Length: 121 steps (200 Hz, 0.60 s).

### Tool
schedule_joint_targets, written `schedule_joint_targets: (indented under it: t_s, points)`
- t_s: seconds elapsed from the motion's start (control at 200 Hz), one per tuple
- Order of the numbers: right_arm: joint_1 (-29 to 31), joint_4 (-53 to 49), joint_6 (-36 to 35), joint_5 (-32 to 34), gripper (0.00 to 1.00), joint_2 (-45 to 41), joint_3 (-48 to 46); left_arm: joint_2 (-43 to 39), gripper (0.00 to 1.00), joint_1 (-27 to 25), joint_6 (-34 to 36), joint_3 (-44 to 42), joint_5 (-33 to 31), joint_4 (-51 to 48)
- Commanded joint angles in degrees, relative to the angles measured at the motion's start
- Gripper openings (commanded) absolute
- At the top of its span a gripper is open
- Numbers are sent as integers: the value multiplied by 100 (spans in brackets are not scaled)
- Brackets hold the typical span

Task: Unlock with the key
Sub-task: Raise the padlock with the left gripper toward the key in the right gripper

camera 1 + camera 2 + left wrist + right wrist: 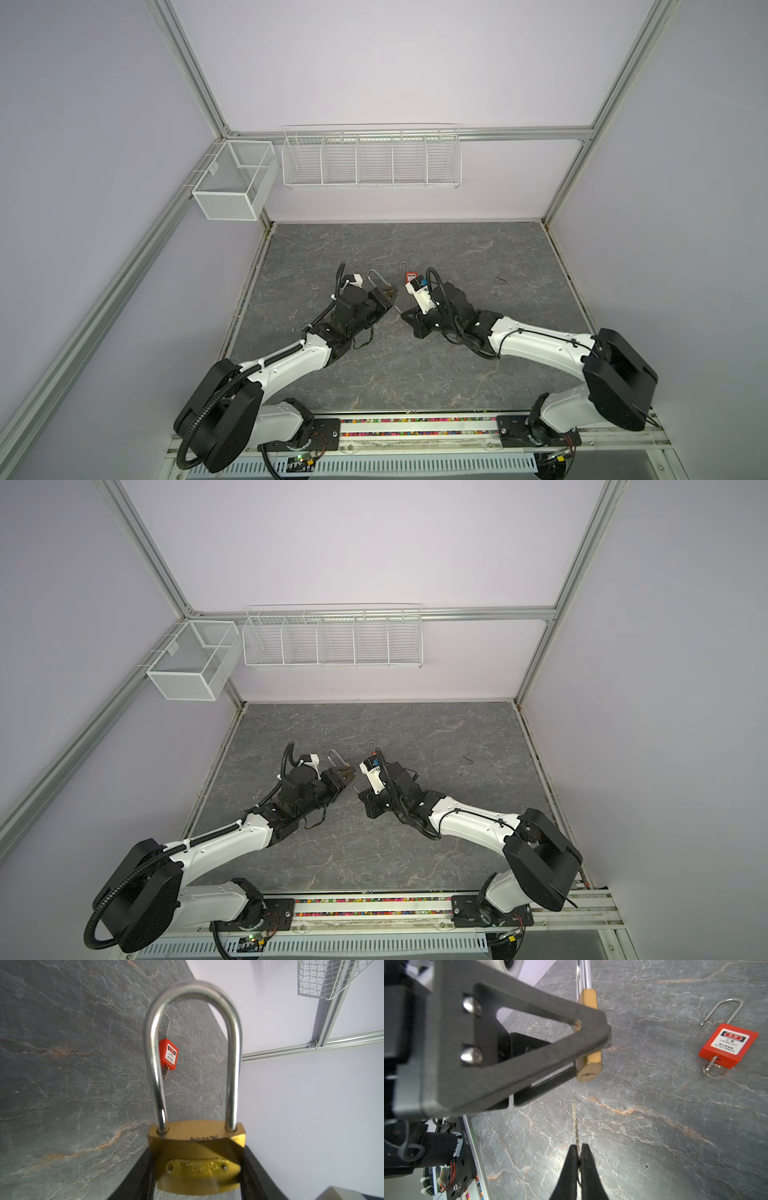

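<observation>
Jaws: right gripper [579, 1150] is pinched tight on the key [575, 1124]. Its bow is hidden btwn the black fingers and the thin toothed blade sticks out fwd. On the other arm the left gripper [198, 1169] has its jaws part-way apart but clamped on the brass padlock [195, 1147], one finger on each narrow side, body held off the table [654, 1126].

Handling, my read:
- The key is small, light, stiff metal and smooth, so it could twist or slip in the pinch if the tip lands off-centre. Hold at the bow and keep the blade free.
- The brass padlock looks solid, heavy for its size, hard, w/ slick faces, rounded shoulders and a raised nameplate.
- Hold it by the body, not the shackle [193, 989], which needs room to pop.
- The shackle is a long polished steel U w/ both legs seated, so locked, I'd judge.

In the right wrist view the keyway [588, 1074] faces the key tip, roughly in line, w/ a gap btwn.

Farther out the red padlock [729, 1045] lies flat, well apart from both grippers. It has a plastic body w/ a white label, a thin wire shackle swung open, and its own key & ring [714, 1070] in the base. The table is a dark grey stone-look slab w/ pale and rust veins. On the back wall is a white wire rack [370, 158] and on the left wall a mesh basket [232, 183].
</observation>
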Motion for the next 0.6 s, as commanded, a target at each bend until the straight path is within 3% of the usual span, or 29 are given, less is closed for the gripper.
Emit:
schedule_joint_targets:
  t_s: [0.0,0.6]
  points:
    - [32,-223,34,187,7,105,152,-182,0,-41,-76,-69,39,624]
    - [35,-451,61,345,7,404,572,-304,0,-79,-103,-164,38,607]
